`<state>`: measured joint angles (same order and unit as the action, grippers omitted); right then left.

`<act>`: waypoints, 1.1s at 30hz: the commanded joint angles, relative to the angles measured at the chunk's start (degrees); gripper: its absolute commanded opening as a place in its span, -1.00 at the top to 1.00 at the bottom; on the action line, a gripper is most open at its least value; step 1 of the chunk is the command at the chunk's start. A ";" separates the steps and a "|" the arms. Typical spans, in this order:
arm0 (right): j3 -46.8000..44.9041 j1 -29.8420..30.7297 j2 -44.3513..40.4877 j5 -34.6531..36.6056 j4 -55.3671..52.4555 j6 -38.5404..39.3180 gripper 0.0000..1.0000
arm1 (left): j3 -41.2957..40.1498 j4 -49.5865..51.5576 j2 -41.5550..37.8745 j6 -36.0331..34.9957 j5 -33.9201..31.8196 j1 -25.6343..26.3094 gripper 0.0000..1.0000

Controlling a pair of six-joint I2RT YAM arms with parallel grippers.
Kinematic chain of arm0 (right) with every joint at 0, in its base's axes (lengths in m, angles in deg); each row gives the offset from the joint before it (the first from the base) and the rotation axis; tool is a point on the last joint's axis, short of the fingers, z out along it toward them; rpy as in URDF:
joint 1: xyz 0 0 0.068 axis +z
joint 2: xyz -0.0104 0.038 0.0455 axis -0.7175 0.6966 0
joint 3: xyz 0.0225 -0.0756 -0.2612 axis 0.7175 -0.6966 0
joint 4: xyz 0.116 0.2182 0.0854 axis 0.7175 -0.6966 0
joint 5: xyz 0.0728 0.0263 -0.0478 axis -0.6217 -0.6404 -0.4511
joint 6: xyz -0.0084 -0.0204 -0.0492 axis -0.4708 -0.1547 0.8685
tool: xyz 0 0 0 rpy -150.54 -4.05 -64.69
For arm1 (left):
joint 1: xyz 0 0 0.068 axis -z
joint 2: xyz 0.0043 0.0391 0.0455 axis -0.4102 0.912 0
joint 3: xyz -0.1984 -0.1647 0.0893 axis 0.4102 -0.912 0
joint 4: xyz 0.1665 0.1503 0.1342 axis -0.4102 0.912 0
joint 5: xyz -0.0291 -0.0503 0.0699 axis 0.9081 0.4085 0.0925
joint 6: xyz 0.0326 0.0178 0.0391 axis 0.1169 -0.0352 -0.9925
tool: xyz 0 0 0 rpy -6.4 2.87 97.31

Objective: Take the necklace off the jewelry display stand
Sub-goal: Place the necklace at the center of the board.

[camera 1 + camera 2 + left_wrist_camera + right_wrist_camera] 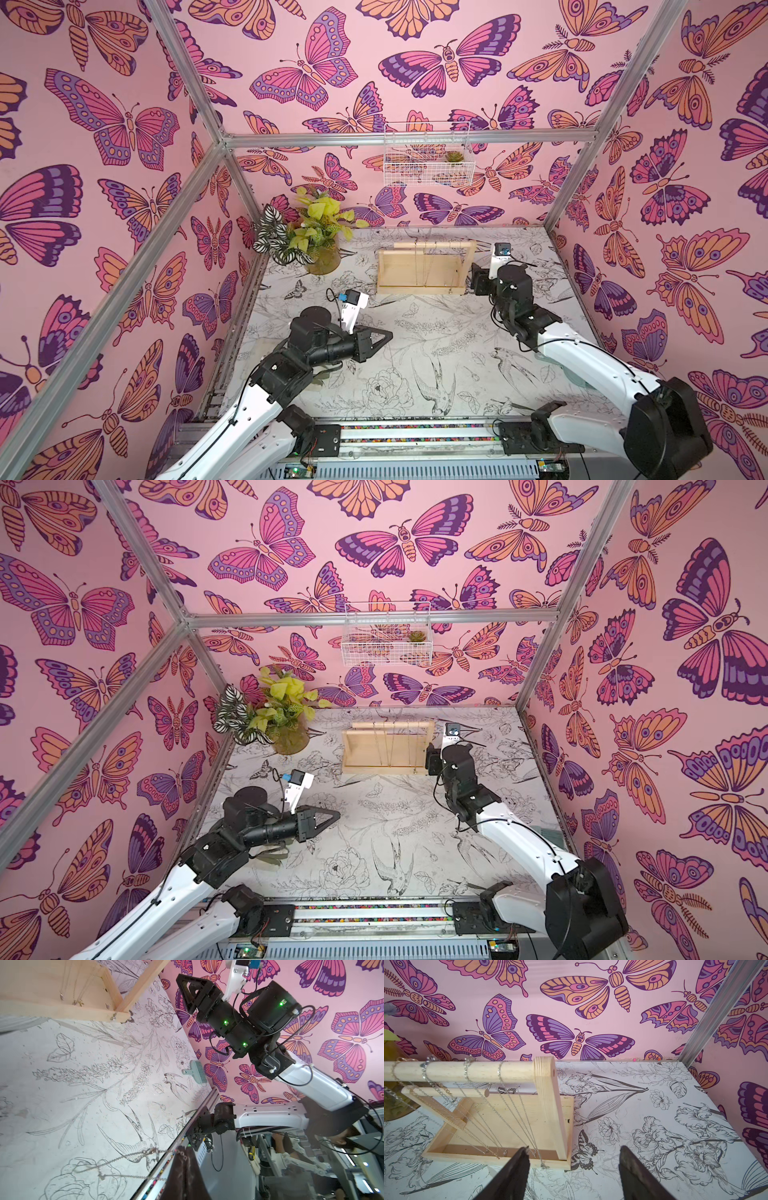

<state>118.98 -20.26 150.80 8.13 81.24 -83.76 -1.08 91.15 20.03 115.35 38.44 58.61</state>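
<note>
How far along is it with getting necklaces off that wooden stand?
One silver chain necklace already looks off, pinched in the shut left gripper. The open right gripper hovers by the pale wooden display stand. Several thin chains hang over its crossbar, yet to come off.

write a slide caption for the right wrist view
Open right gripper facing the wooden stand, with several necklaces draped over its top bar.
</note>
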 commanded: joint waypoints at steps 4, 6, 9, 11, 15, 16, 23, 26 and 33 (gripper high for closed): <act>-0.18 -0.15 0.69 1.86 -1.61 0.44 -0.42 | -2.60 2.28 0.34 3.58 1.36 0.86 1.00; -0.18 -0.16 1.25 1.90 -1.28 0.30 -0.42 | -2.80 2.68 1.77 2.33 -0.54 0.92 1.00; -0.04 -0.10 2.14 1.91 -1.21 0.28 -0.41 | -2.63 2.96 5.91 0.09 -2.38 0.59 1.00; 0.08 -0.14 2.61 2.32 -1.21 0.21 -0.41 | -2.20 2.90 9.60 -1.83 -2.72 -0.05 1.00; 0.09 -0.10 3.16 2.92 -0.96 0.33 -0.42 | -1.12 2.84 16.85 -5.93 -4.49 -1.32 1.00; 0.09 -0.14 3.32 2.87 -0.96 0.35 -0.41 | -0.82 2.84 18.71 -7.05 -5.38 -1.70 1.00; -1.04 -0.11 4.04 2.48 -0.02 -0.84 -0.41 | 1.99 0.28 26.90 -11.63 -10.71 -4.02 1.00; -1.06 -0.06 4.83 2.22 0.20 -1.11 -0.42 | 4.65 -0.44 30.91 -12.57 -10.00 -4.45 1.00; -0.75 -0.06 5.93 1.16 0.36 -1.98 -0.41 | 9.76 -0.76 39.60 -15.30 -10.52 -5.56 1.00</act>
<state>118.17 -20.26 156.24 9.62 80.72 -84.48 7.18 90.74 57.90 102.56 28.73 53.80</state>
